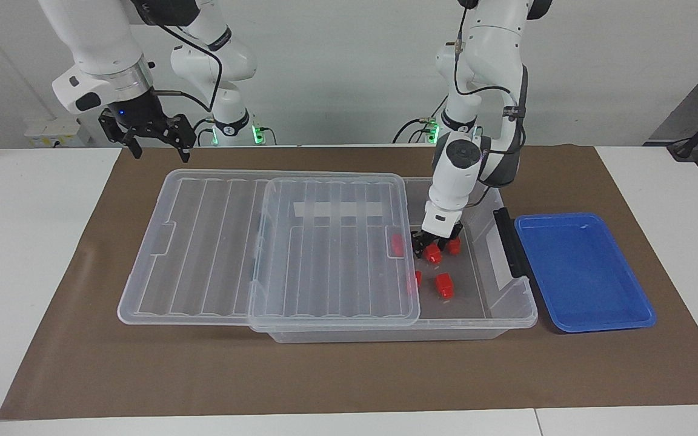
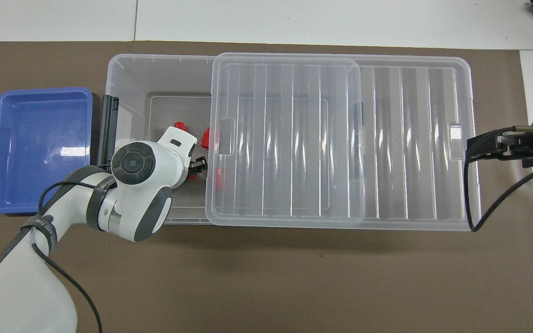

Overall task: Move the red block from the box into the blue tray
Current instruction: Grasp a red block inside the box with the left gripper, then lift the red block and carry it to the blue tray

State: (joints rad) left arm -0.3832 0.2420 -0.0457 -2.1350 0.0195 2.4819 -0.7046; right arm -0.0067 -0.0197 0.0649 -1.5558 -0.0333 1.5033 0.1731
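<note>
Left pincer point(image 1: 432, 247), lowered into the uncovered end of the box point(image 1: 509, 303): its fingers stand either side of a red block point(image 1: 432, 255) on the box floor, partly drawn in; whether they already clamp the block cannot be told. In the overhead view the left arm's wrist covers most of this pincer point(image 2: 195, 165).

Further blocks in the box: one point(image 1: 454, 245) touching or just beside the pincer, toward the left arm's end; one point(image 1: 444, 285) farther from the robots, apart from the pincer; two seen through the lid, one point(image 1: 397, 244) beside the pincer toward the right arm's end, one point(image 1: 417, 278) at the lid's edge.

Lid point(image 1: 203, 242), clear and ribbed, lies slid toward the right arm's end, so that it overhangs the box there and leaves the left arm's end uncovered. A black latch point(image 1: 509, 242) sits on the box's end wall at the left arm's end.

Blue tray point(image 1: 585, 315), just beside the latch on the brown mat point(image 1: 325, 375), at the left arm's end of the counter point(image 1: 22, 242); no block in it.

Right pincer point(image 1: 154, 139), fingers apart and holding nothing, waits in the air over the middle of the lid's end edge, at the right arm's end.
</note>
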